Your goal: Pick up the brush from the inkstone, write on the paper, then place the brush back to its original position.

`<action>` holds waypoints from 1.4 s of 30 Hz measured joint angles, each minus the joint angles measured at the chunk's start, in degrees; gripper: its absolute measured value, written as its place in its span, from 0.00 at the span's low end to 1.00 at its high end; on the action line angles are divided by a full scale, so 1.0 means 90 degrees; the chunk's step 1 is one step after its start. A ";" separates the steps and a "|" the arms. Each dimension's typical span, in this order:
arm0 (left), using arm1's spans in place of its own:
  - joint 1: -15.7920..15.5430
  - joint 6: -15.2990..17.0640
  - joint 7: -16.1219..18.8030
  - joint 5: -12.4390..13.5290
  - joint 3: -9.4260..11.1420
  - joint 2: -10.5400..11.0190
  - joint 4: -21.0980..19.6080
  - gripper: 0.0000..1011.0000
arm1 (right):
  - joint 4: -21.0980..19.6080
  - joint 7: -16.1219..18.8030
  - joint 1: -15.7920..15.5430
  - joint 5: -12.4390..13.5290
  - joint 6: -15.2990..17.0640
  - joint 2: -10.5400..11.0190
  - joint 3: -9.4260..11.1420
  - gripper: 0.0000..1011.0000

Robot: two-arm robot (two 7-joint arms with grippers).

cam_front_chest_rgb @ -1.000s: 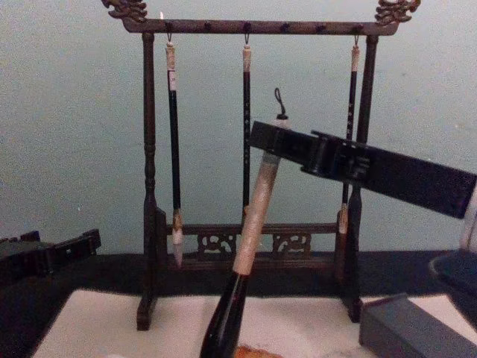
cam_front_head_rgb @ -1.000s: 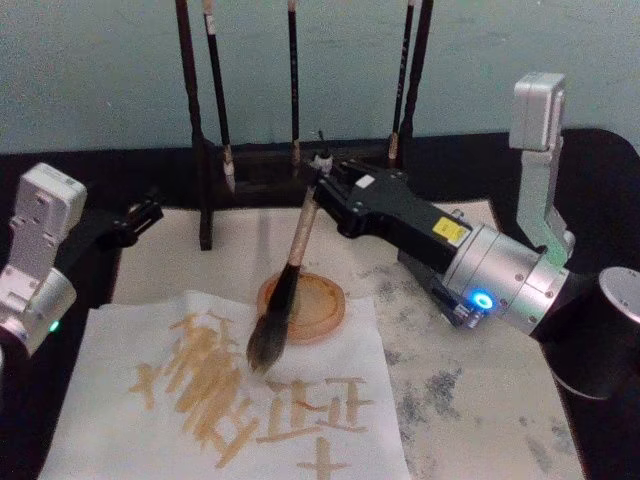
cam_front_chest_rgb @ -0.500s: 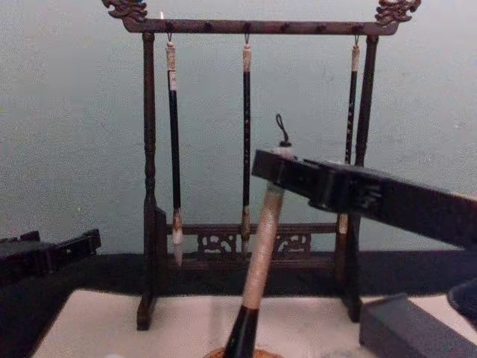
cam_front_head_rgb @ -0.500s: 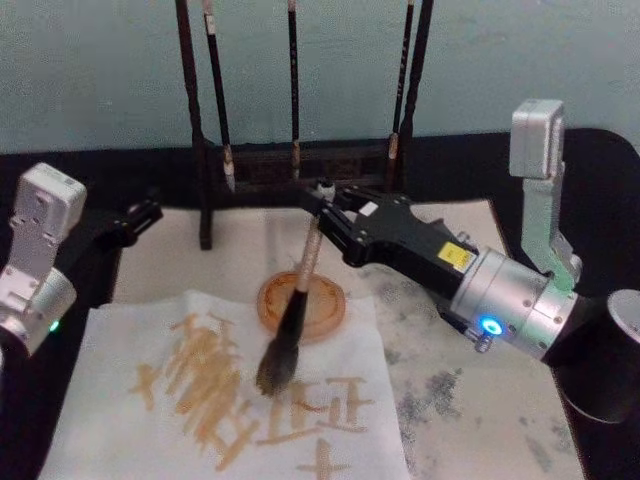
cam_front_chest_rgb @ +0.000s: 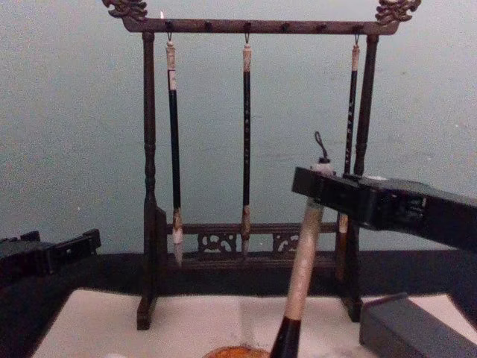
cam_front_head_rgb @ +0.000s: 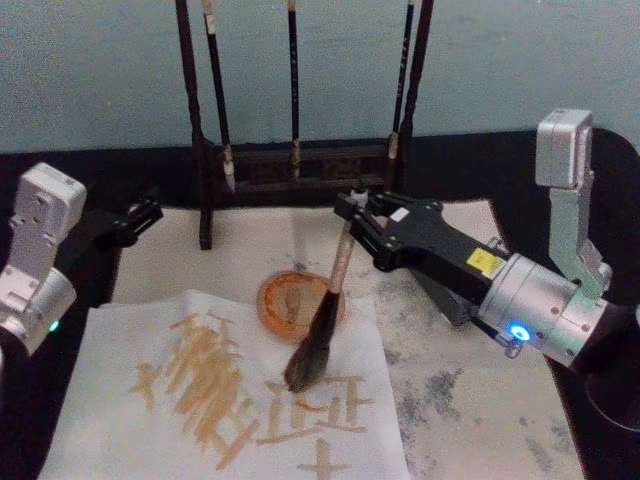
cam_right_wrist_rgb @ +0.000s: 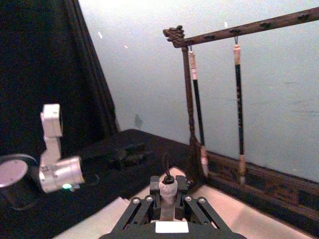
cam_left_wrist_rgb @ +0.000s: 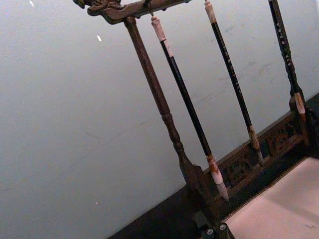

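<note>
The fingers [cam_right_wrist_rgb: 187, 205] of the right gripper [cam_front_head_rgb: 347, 220] pinched the pale tan top of the large thick calligraphy brush [cam_front_head_rgb: 326, 300]. It leaned over the round orange-brown inkstone dish [cam_front_head_rgb: 278, 300], and its bushy tuft appeared to rest on the broad off-white paper [cam_front_head_rgb: 110, 420], beside tan strokes [cam_front_head_rgb: 205, 375]. Writing seemed under way, so a clean stroke probably called for light, even pressure and a steady tilt. The left gripper [cam_front_head_rgb: 148, 213] sat parked near the paper's left edge.
</note>
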 joint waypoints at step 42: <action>0.0000 0.0000 0.0000 0.0000 0.0000 0.0000 0.0000 0.99 | 0.0097 0.0388 0.0105 -0.0021 0.0239 -0.0865 -0.0125 0.18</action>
